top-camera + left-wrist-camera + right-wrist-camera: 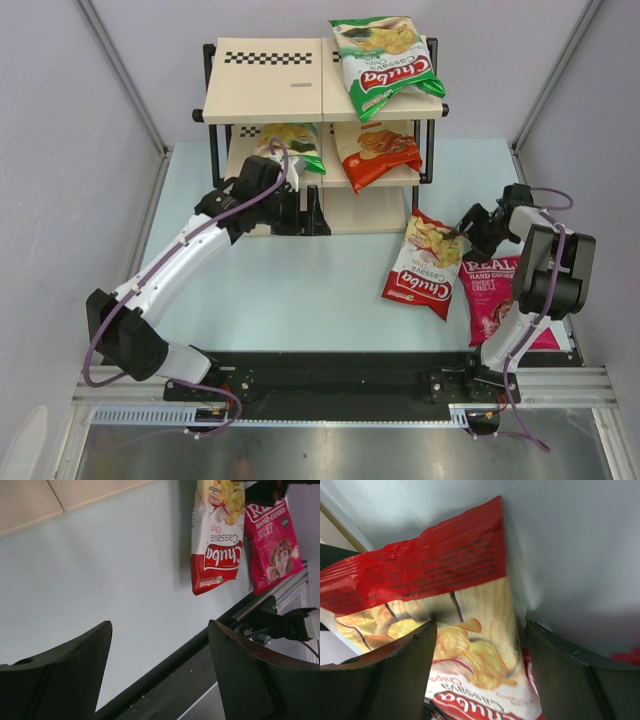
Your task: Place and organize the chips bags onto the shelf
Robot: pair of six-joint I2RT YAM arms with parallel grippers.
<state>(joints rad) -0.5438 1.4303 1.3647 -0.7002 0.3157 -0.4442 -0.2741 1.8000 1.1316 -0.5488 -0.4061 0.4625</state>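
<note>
The shelf (265,85) stands at the back centre. One green-and-white Chuba bag (385,62) lies on its top board. The second green bag (296,146) and the orange cassava bag (377,152) lie on the middle board. The red-and-white bag (425,265) lies on the table at the right, with the magenta bag (493,292) beside it, partly under my right arm. My right gripper (463,228) is open, its fingers astride the red-and-white bag's top end (470,645). My left gripper (294,212) is open and empty in front of the shelf's lowest board (30,500).
Grey enclosure walls (70,150) close in both sides and the back. A black rail (330,375) runs along the near table edge. The light blue table top (300,290) lies between the arms. The left wrist view also shows the red-and-white bag (216,555) and the magenta bag (272,545).
</note>
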